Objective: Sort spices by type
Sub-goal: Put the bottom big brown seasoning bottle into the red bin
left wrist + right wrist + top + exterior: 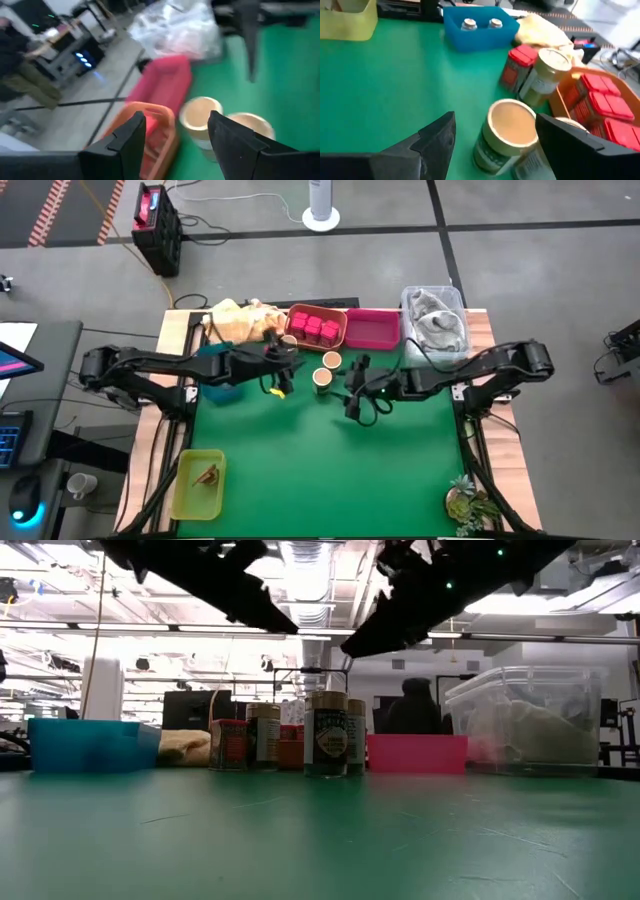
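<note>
In the high view my left gripper (283,372) hovers open near the orange tray (318,327), which holds pink-red cube boxes (315,328). My right gripper (353,392) hovers open just right of two tan round jars (332,360) (321,378) standing on the green mat. In the right wrist view its fingers stand on either side of the nearer jar (509,131) without touching it. A pale-lidded jar (546,72) and a red-lidded one (519,65) stand beyond. Two tiny shakers (481,23) sit in the teal tray (479,31). A brown twiggy piece (208,475) lies in the yellow-green tray (198,483).
A magenta tray (373,330) sits right of the orange one, and a clear plastic bin (435,325) stands at the far right corner. A pale yellow cloth (240,318) lies at the far edge. A small plant (470,502) is at the near right corner. The mat's middle and near part are bare.
</note>
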Robot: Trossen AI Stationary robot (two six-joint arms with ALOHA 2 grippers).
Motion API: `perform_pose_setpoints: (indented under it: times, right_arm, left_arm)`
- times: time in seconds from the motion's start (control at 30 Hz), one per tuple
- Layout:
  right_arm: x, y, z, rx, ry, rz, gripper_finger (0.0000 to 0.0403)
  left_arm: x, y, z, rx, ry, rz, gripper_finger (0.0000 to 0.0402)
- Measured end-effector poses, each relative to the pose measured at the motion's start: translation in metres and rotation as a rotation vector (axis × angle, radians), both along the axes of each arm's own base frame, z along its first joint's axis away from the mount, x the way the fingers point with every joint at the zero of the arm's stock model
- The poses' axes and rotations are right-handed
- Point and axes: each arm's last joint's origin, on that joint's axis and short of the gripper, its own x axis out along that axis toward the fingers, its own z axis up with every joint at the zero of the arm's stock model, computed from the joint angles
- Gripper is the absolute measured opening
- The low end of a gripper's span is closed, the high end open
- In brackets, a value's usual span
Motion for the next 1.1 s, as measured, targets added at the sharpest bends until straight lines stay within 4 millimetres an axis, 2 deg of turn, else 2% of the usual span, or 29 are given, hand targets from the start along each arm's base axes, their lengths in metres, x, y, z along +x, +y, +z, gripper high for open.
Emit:
perform_pose_setpoints:
  times: [0.17,0.4,0.6,0.67,0.8,0.93,1.1]
  right_arm:
    - [0.014,-0.005,0.001,-0.028,-0.034,0.014,0.0301]
    - [0.055,-0.023,-0.005,-0.075,0.007,0.022,0.0301]
    - [0.088,-0.033,-0.007,-0.085,0.036,0.07,0.0301]
    - [0.097,-0.038,-0.012,-0.081,0.055,0.072,0.0301]
    - [0.103,-0.048,-0.018,-0.065,0.104,0.047,0.0301]
    - [0.098,-0.054,-0.026,-0.009,0.182,0.011,0.0301]
    - [0.09,-0.044,-0.033,0.055,0.293,-0.006,0.0301]
  left_arm:
    - [-0.029,0.004,0.007,0.039,-0.104,0.021,0.0204]
    - [-0.061,0.003,0.026,-0.017,-0.253,0.074,0.0204]
    - [-0.071,-0.001,0.033,-0.105,-0.319,0.078,0.0204]
    - [-0.071,-0.001,0.029,-0.136,-0.301,0.089,0.0204]
    - [-0.071,-0.002,0.02,-0.19,-0.233,0.099,0.0204]
    - [-0.077,-0.008,0.017,-0.19,-0.167,0.083,0.0204]
    - [-0.089,-0.011,0.02,-0.189,-0.146,0.083,0.0204]
